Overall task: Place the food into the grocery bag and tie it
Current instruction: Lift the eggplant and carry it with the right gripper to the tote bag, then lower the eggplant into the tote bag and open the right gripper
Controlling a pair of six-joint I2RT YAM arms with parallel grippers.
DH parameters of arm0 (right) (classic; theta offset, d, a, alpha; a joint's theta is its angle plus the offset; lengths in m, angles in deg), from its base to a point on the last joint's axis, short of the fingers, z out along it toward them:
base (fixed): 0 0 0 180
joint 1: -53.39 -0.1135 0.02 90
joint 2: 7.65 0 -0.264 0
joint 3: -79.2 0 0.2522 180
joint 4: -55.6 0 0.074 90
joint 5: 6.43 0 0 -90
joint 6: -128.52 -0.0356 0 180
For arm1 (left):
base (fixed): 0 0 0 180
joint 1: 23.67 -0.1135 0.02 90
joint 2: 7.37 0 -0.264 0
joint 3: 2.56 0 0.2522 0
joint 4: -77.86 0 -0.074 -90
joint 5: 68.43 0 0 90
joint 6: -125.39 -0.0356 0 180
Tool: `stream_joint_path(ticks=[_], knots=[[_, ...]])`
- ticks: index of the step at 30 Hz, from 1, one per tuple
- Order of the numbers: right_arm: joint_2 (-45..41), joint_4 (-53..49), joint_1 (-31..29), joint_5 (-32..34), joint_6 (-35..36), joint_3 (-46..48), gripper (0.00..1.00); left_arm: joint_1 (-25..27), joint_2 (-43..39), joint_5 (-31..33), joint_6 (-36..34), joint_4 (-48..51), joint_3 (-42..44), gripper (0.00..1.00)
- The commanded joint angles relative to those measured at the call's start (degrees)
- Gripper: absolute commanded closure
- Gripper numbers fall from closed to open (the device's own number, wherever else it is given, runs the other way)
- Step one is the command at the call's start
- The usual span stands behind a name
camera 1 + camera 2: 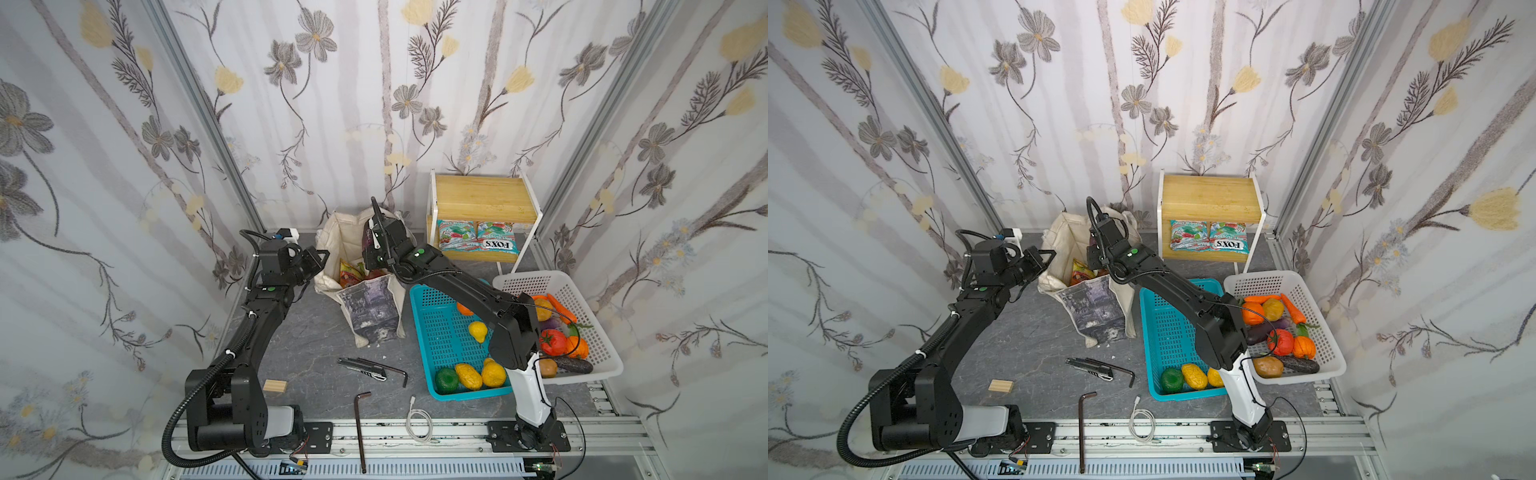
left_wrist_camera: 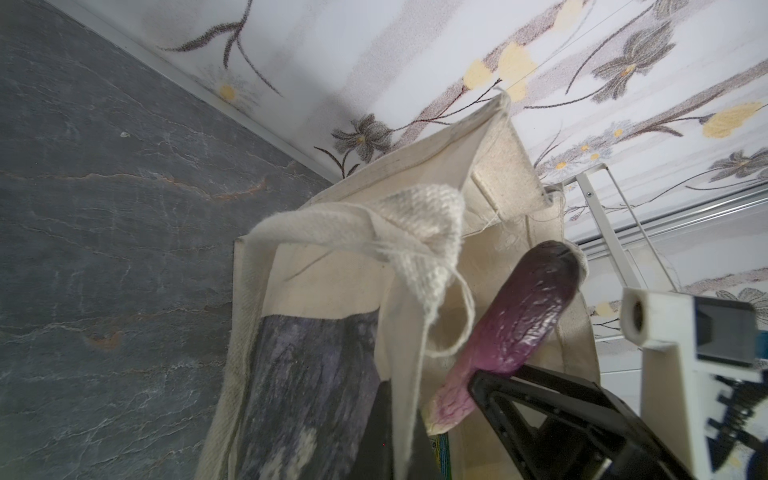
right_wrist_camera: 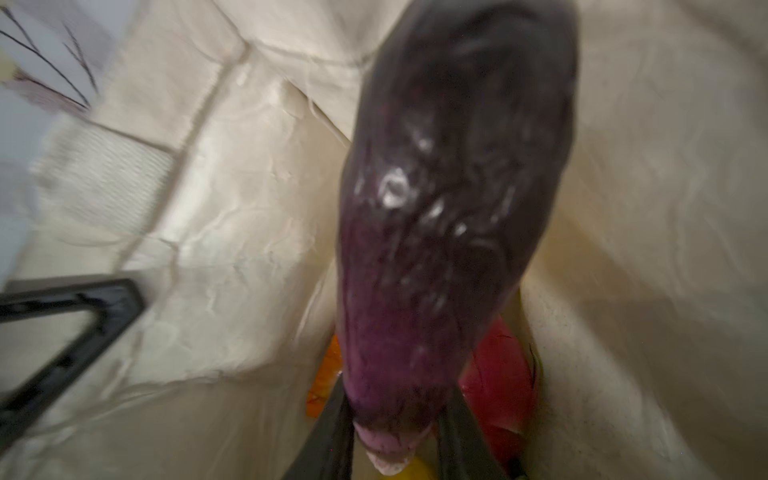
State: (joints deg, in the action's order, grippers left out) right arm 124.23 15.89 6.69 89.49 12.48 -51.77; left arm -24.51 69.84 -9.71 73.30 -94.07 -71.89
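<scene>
The cream grocery bag [image 1: 365, 307] [image 1: 1092, 307] stands open on the grey table, with orange snack packets [image 1: 351, 272] inside. My left gripper [image 1: 320, 257] [image 2: 399, 449] is shut on the bag's rim at its left side, with cream fabric pinched between the jaws. My right gripper [image 1: 368, 249] [image 3: 395, 444] hangs in the bag's mouth, shut on the pale stem end of a purple eggplant [image 2: 523, 316] [image 3: 449, 208]. Below the eggplant lie a red fruit [image 3: 498, 374] and an orange packet [image 3: 324, 386]. A cream handle [image 2: 332, 226] droops over the rim.
A turquoise basket [image 1: 440, 332] with yellow lemons [image 1: 478, 330] and a white basket [image 1: 590, 332] of toy produce stand right of the bag. A wooden shelf [image 1: 482, 199] behind holds green packets [image 1: 478, 241]. A box cutter [image 1: 361, 368], hex key [image 1: 360, 428], cable [image 1: 419, 424] and wood block [image 1: 275, 386] lie in front.
</scene>
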Motion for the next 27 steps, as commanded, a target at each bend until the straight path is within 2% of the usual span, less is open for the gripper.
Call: stream_joint_path(ticks=[1,9,20,27], knots=[[2.6,-1.3,0.2,-2.9,1.9,-0.7,0.73,0.0,-0.5,0.0,0.3,-3.2,0.2,1.0],[8.3,-2.2,1.1,-5.1,1.9,-0.7,0.72,0.1,-0.3,0.1,0.3,-3.3,0.2,1.0],[9.9,-4.4,2.5,-6.1,1.2,-0.7,0.66,0.1,-0.2,0.3,0.4,-3.4,0.4,1.0],[8.8,-5.0,2.6,-5.7,0.8,-0.8,0.39,0.1,-0.5,0.3,0.5,-3.5,0.5,1.0]])
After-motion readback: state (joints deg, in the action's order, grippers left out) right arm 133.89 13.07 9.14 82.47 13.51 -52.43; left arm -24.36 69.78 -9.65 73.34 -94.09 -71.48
